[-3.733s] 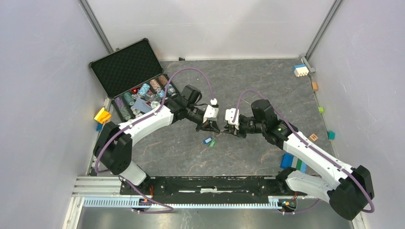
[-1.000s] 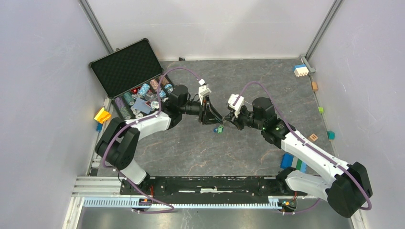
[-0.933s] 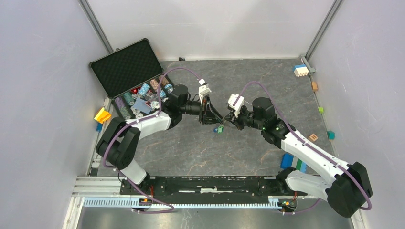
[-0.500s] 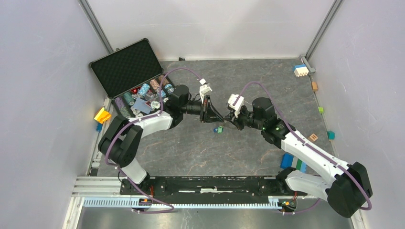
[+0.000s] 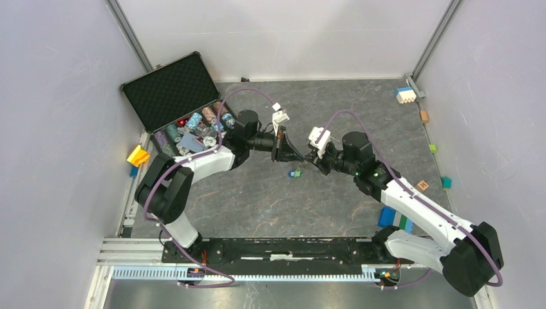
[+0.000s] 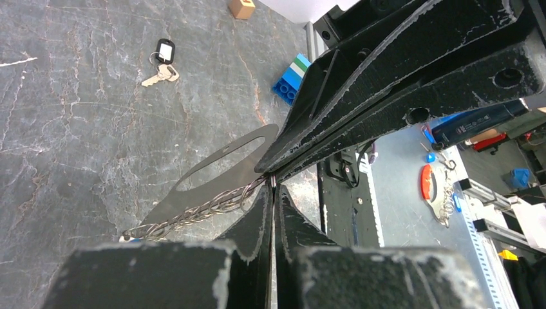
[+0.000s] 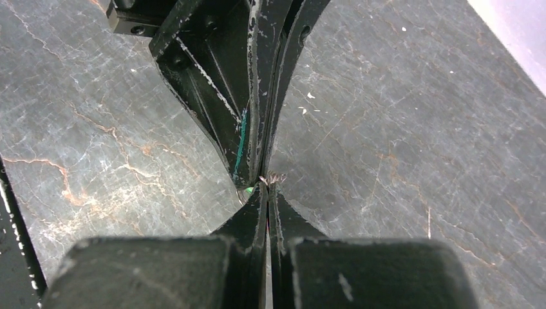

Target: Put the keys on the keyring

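Keyring (image 6: 199,214): where is it on the top camera? (Desk)

Mid-frame, but too thin to make out there. I see only the blue and green keys (image 5: 295,172) hanging under the spot where my left gripper (image 5: 288,150) and right gripper (image 5: 310,160) meet tip to tip. A second ago the left jaws stood apart; now they are closed. In the oldest picture those two tags sat lower in the frame, under the left gripper. (Me)

Left wrist? (Desk)

The chain stretch runs from lower left into my closed left fingertips, and the right gripper pinches at the same point. The black-tag key (image 6: 162,61) lies on the table (image 6: 77,129), upper left. (Me)

Right wrist? (Desk)

Fully closed on a sliver of wire at centre. I judge this a two-gripper regrip of the ring with two keys seemingly on it. Next, one gripper must hold it alone while the other fetches the black-tag key, without letting it slip. (Me)
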Controlling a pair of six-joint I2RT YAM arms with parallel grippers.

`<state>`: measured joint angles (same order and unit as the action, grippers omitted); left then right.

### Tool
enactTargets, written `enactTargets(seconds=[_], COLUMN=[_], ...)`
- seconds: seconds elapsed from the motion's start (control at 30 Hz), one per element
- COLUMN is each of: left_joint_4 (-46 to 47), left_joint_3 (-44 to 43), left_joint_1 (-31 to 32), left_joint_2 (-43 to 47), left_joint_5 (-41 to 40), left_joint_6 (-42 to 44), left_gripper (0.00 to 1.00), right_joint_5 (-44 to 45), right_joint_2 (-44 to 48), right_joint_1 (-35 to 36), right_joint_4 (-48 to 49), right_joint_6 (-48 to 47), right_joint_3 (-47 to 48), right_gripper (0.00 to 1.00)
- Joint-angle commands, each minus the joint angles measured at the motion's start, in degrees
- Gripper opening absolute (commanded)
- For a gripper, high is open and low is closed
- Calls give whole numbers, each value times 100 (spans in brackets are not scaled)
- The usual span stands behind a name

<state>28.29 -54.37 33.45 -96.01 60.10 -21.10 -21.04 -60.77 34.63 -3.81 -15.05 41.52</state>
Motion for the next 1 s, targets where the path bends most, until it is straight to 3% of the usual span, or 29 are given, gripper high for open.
enactTargets(seconds=[0.0,0.1,0.27,0.4,0.67,0.97], left_joint_4=[-815,-1539,-3385,-4238,-4659,-4692], left_joint_3=[-360,-518,-1072,-1460,-1625,-1263], left_joint_1=[64,65,139,171,222,407], left_joint_2=[224,382,613,676,924,1529], left_joint_5=[45,-144,-754,-1041,-1024,-720], left_joint_6=[768,1366,3136,3649,4251,5883], left_gripper=[2,2,2,2,2,2], right_joint_5=[145,124,16,-156,-413,-1216], right_joint_2=[213,233,427,590,820,715], right_joint_1=[-14,-10,-14,-11,-9,-28], right_joint_4=[148,-105,-336,-514,-356,-133], right_joint_6=[-347,-674,-987,-1210,-1208,-1263], right_joint_3=[164,190,113,96,-82,-3], right_gripper=[2,13,40,50,60,56])
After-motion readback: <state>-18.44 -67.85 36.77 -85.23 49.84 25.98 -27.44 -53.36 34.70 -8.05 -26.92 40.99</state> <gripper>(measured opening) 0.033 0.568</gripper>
